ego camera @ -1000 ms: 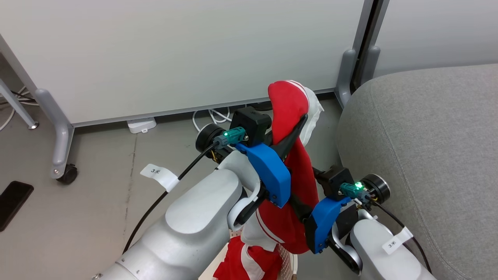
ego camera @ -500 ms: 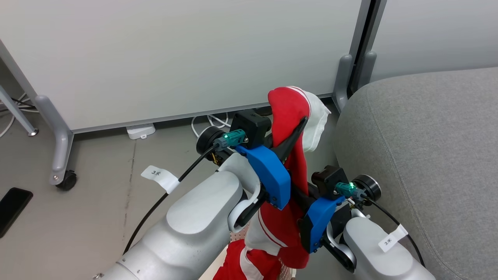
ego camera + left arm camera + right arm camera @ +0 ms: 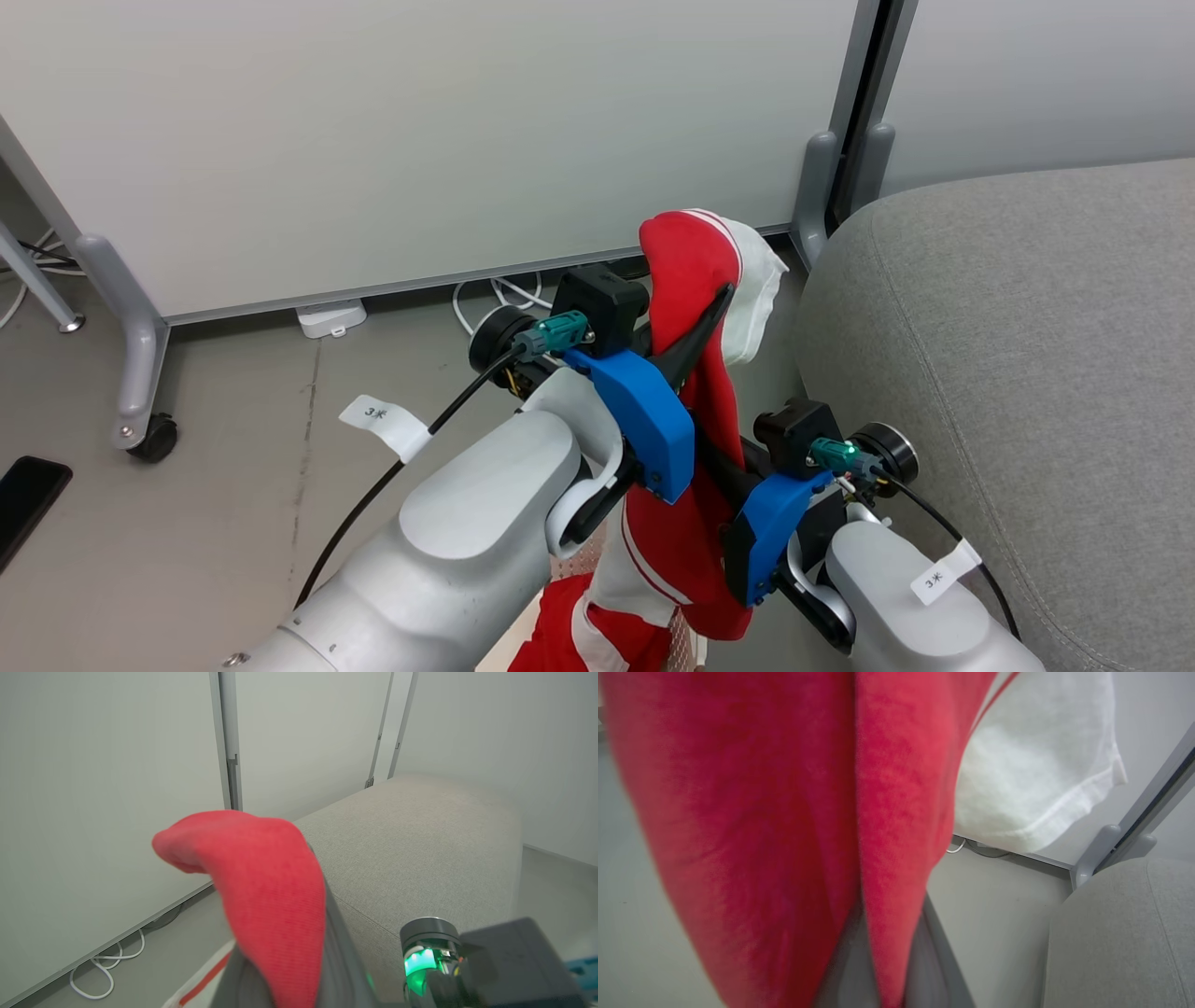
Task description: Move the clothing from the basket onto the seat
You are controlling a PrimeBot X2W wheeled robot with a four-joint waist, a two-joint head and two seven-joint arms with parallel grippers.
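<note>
So the right pincer (image 3: 717, 459) has just snapped shut on the lower part of the red jersey (image 3: 695, 271); a second ago it was gaping open beside it. The left pincer (image 3: 724, 297) is clamped narrow on the same jersey higher up, with cloth flopping over its tips and a white panel hanging on the far side. That makes it a two-pincer hold, with the jersey lifted above the basket (image 3: 688, 637), which sits right below both pincers with another red piece (image 3: 569, 635) in it. The grey sofa (image 3: 1008, 355) is just off the right pincer's outer side, with nothing on it yet. My guess is the left pincer opens next, to take a new grip on the jersey.
</note>
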